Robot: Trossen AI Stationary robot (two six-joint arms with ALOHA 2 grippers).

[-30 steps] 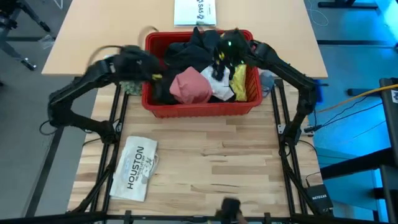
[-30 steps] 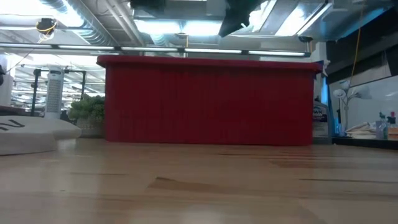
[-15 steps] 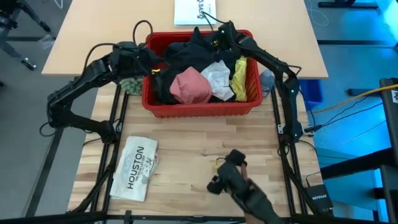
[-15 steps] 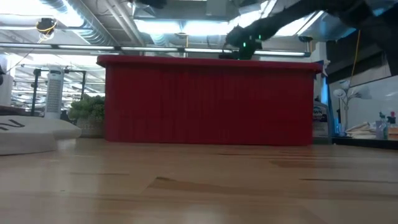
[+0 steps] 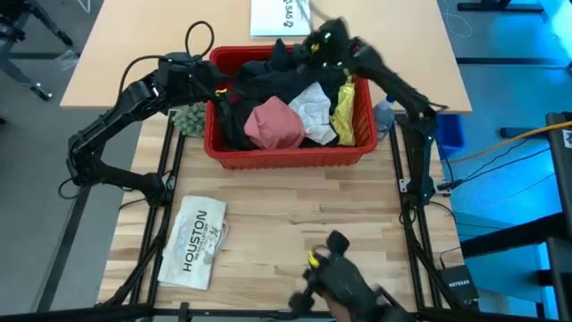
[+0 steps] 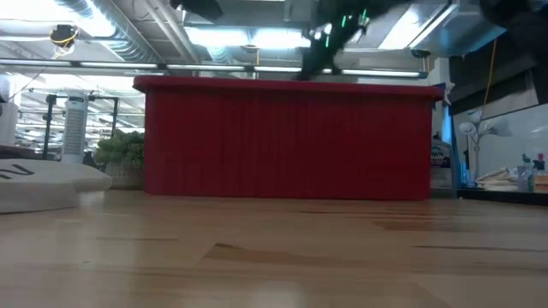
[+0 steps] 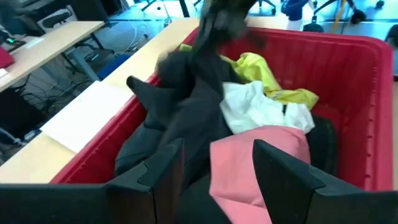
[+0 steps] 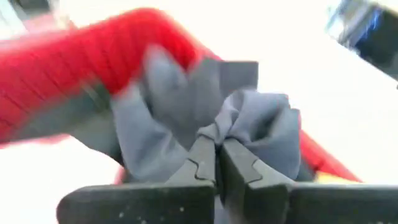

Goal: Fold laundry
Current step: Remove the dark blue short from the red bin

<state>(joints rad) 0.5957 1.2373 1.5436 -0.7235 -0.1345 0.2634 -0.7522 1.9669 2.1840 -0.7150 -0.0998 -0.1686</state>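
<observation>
trousers (image 5: pixel 259 80): dark, heaped | T-shirt (image 5: pixel 344 112): yellow, bunched | cloths: pink (image 5: pixel 273 123), white (image 5: pixel 311 109)

Overhead camera looks down at a slant; low one sits level at tabletop; both share the red basket (image 5: pixel 288 154)

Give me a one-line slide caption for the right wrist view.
Right gripper shut on a bunch of the dark trousers, with the red basket behind.
</observation>
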